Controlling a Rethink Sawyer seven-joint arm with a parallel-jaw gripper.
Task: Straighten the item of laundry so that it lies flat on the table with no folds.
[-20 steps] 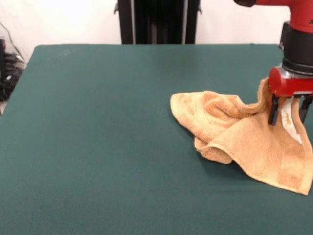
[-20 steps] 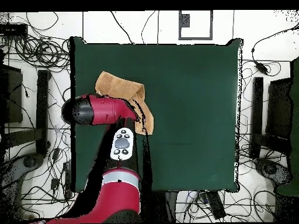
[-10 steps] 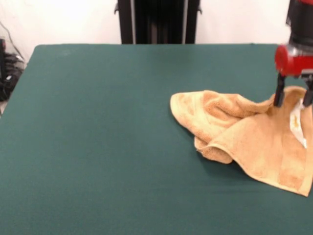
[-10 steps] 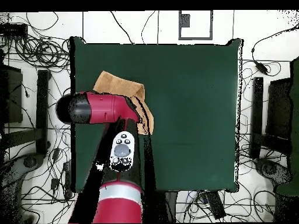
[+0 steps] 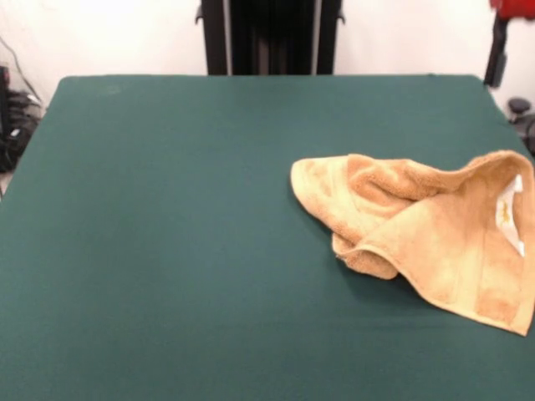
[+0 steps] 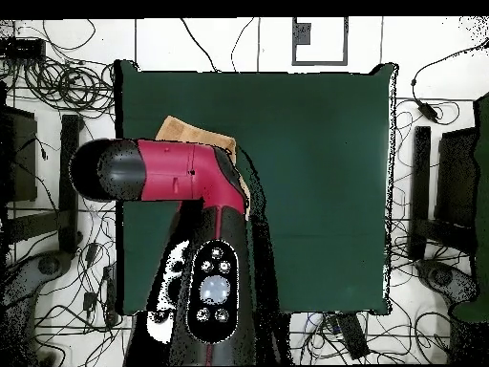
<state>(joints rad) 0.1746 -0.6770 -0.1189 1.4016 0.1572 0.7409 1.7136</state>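
- Gripper [image 5: 501, 52]: red-and-black, only one dark finger showing at the front view's top right corner; how wide it stands cannot be told, and it holds nothing visible.
- Tan-orange terry-cloth towel [image 5: 435, 242]: on the dark green felt table [image 5: 167, 251], right side, partly spread.
- Remaining: crumpled folds at the towel's left; one edge turned up (white label [image 5: 506, 210] showing).
- Overhead: arm [image 6: 162, 172] hides most of the towel.

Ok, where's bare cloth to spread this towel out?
Front view: everything left of the towel is bare table, plus the strip behind it to the far edge. The right edge is crowded: the towel, bunched and folded, reaches the frame's right side there, with the hand above.
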